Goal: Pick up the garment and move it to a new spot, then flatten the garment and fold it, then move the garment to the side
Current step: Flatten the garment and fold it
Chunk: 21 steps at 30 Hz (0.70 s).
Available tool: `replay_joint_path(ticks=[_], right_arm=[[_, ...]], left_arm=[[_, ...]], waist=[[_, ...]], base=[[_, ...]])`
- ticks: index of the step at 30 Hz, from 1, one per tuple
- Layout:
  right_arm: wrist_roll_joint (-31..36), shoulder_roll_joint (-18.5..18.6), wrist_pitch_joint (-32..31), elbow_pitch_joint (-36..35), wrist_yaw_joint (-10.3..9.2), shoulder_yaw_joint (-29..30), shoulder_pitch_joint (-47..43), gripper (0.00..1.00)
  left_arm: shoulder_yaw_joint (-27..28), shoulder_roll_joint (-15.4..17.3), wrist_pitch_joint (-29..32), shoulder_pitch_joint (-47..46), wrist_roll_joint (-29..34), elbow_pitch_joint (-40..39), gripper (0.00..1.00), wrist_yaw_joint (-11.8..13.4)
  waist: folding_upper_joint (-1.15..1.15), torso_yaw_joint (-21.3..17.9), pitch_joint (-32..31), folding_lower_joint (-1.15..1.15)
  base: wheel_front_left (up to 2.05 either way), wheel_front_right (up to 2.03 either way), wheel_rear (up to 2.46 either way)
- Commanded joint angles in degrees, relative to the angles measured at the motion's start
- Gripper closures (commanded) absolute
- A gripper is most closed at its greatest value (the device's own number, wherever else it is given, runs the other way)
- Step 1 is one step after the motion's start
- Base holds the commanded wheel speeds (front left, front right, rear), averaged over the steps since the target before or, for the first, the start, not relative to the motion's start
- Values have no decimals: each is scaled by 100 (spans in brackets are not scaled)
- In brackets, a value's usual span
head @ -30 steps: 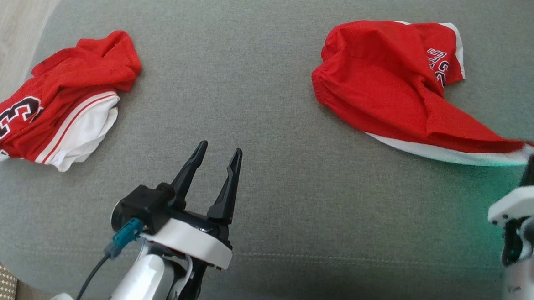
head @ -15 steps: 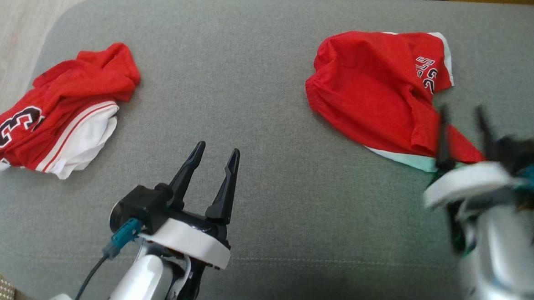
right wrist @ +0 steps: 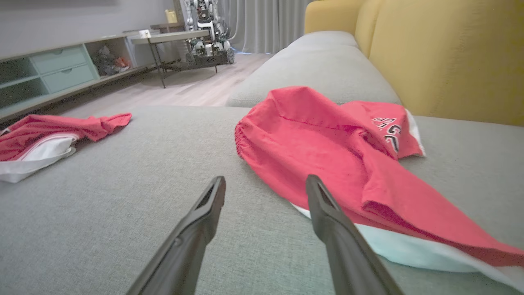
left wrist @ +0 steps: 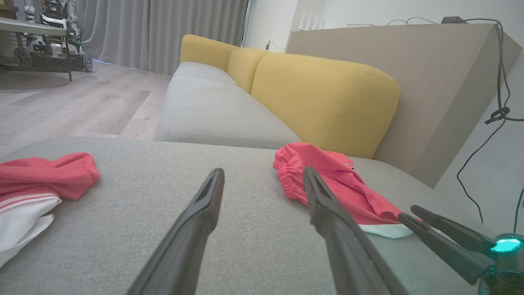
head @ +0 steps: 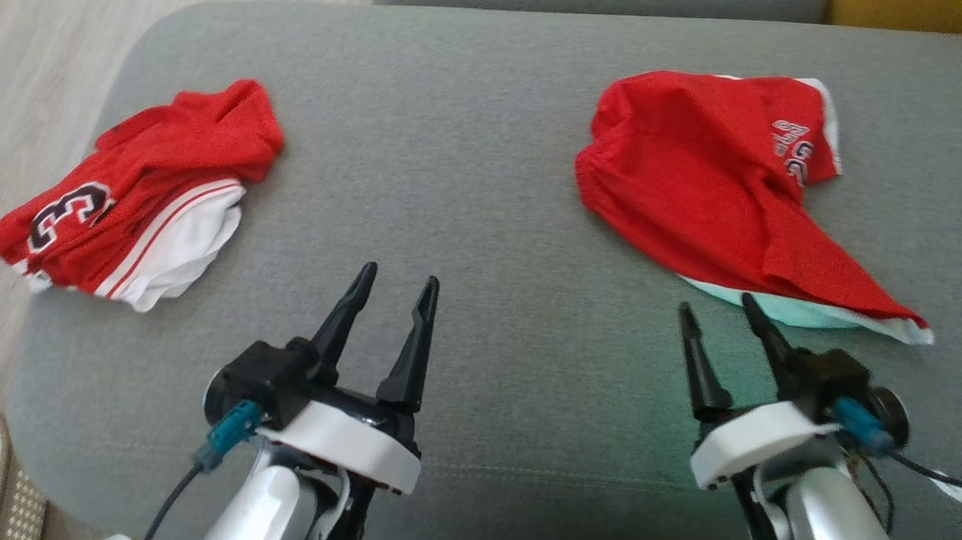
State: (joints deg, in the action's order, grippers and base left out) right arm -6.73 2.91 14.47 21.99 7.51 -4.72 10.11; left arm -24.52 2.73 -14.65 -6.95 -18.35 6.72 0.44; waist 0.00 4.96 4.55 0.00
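Grey sofa cushion spread wide under the head camera. On its right half lay the red garment, loosely crumpled. Its gathered elastic edge faced the cushion's middle, and a long red corner with a white underside trailed toward the right front. Black-and-white lettering showed on the far flap beside a white trim, too small to read.

Just beside the garment's near white edge hovered the right claw, its two dark fingers spread wide and holding nothing. In the right wrist view one finger overlapped the white hem, but whether it touched the cloth could not be told.

Near the front middle, the left claw was likewise wide open and empty. It was poised over bare cushion, well apart from the garment.

On the cushion's left side, well apart from both claws, lay a jersey. It was red and bunched up, with a white panel edged in red stripes and a black numeral outlined in white facing up.

Beyond the cushion, the left wrist view showed a yellow backrest along a further grey seat. A pale wooden panel with a dark cable hanging over it stood to that view's right.

Light wood floor ran off to the left. The right wrist view took in a low sideboard with pale green drawers against the far wall.
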Motion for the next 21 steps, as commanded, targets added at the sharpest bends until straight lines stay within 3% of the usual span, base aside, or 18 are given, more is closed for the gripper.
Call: replay_joint_path(ticks=[1, 7, 21], right_arm=[[124, -3, 52, -138, -2, -207, 316, 0], [533, 181, 46, 472, -2, -403, 1034, 0], [962, 821, 51, 2294, -2, -146, 2622, 0]], left_arm=[[141, 15, -35, -131, -19, -218, 0, -14], [30, 15, -35, -185, -51, -218, 0, 8], [-291, 15, -35, -364, -222, -285, 0, 90]], waist=[[0, 118, 60, 0], [0, 518, 303, 0], [0, 1320, 862, 0]], base=[[0, 0, 0], [0, 0, 0], [0, 0, 0]])
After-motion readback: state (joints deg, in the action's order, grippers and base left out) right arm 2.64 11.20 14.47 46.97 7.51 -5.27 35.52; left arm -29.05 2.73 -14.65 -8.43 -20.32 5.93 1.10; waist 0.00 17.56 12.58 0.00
